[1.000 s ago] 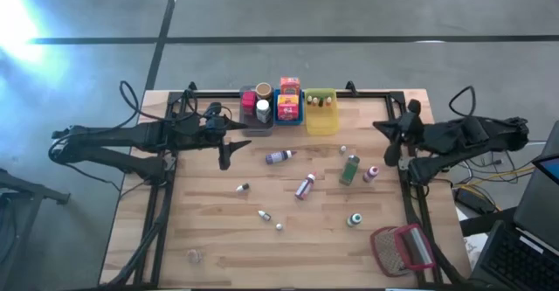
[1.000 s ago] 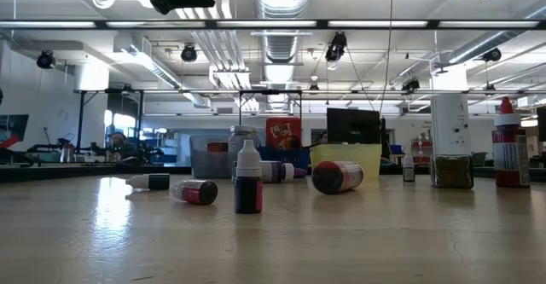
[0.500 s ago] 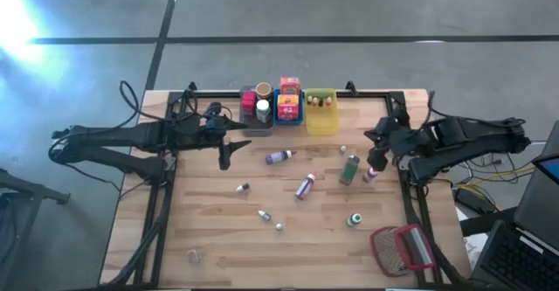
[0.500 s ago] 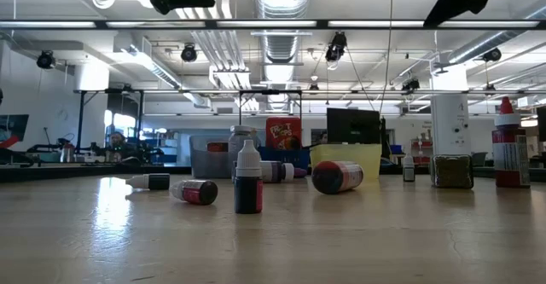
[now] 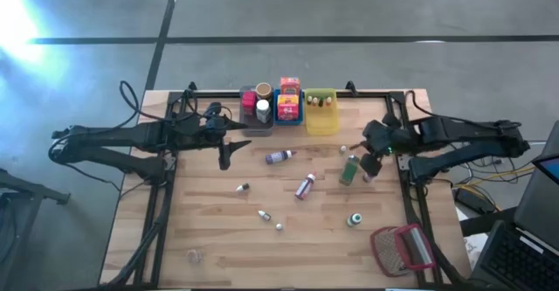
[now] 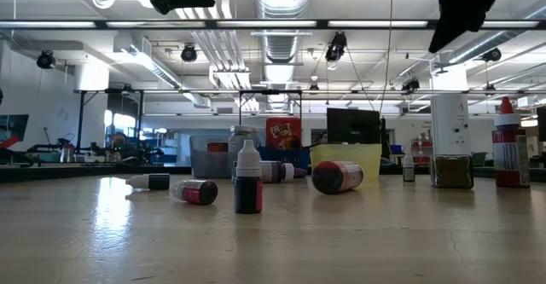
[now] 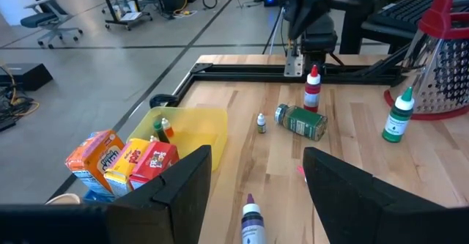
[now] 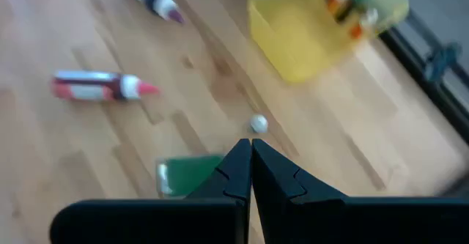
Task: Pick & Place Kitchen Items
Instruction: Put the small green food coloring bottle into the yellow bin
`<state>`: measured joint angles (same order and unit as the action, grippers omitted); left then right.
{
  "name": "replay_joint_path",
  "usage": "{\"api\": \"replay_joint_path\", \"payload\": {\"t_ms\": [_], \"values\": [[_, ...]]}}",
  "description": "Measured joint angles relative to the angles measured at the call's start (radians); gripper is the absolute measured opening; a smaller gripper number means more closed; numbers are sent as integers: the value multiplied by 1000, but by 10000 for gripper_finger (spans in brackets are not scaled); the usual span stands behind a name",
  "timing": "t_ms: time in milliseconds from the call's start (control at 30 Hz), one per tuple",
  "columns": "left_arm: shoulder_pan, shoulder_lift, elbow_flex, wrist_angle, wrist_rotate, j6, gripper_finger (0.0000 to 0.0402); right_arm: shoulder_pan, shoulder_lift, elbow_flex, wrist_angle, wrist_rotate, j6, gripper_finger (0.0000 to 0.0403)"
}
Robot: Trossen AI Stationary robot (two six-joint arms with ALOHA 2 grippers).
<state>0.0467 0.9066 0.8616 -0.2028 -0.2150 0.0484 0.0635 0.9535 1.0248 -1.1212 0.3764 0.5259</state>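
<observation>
Overhead, the right gripper hangs with its fingers pressed tightly together, clasping nothing, just above the green bottle lying on the wooden table near its right edge, with a small red-capped bottle standing just beside it. Across the table, the left gripper waits above the boards near the left rail, its fingers parted and empty. At the far edge, the grey bin, blue bin and yellow bin sit side by side, the blue one holding orange and yellow boxes and a red packet. Scattered mid-table lie a purple-capped bottle, a red bottle and several tiny bottles, while a green-capped bottle stands near the red-framed mesh object at the near right corner.
</observation>
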Motion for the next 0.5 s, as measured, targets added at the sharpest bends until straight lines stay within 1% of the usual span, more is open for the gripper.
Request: {"api": "replay_joint_path", "payload": {"t_ms": [133,267,400,500], "values": [[0,0,0,0,0,0,223,-90,39,-5,-28,-44,-19,9],[0,0,0,0,0,0,223,-168,96,-12,-26,-113,-62,9],[0,0,0,0,0,0,223,-207,162,-13,-19,-116,-92,15],[0,0,0,0,0,0,223,-209,198,-13,17,-128,-132,33]]}}
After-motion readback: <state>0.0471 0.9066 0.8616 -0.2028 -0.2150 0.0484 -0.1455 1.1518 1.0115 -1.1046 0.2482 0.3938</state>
